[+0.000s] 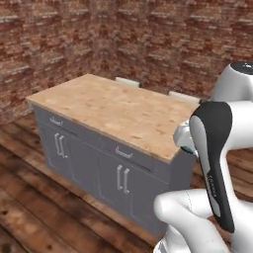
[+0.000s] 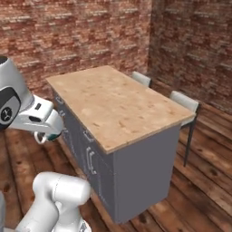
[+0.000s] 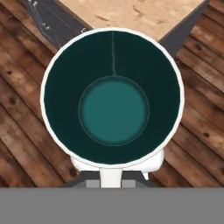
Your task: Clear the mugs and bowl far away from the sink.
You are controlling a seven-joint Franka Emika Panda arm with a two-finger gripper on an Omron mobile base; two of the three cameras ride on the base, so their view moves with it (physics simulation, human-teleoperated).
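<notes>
I have the teal-lined mug (image 3: 113, 98) right under the wrist camera: I look straight down into it, a white rim around a dark teal wall and a lighter teal floor. Its handle points toward the bottom of that view, where the hand's fingers show on either side of it. The hand is closed on the mug, gripping it at the handle side as far as I can tell.

In the left base view a sliver of teal and white (image 1: 186, 143) shows at the end of the arm, just off the near right corner of the desk (image 1: 118, 111). In the right base view the same mug (image 2: 50, 134) hangs under the white wrist, to the left of the desk and above the wooden floor (image 2: 199, 190), not over the top.

The desk is an island with a light wood top and a grey cabinet front (image 1: 89, 163) with metal handles. Two pale chairs (image 2: 183, 102) stand at its far side. Brick walls (image 1: 163, 39) close the room behind.
</notes>
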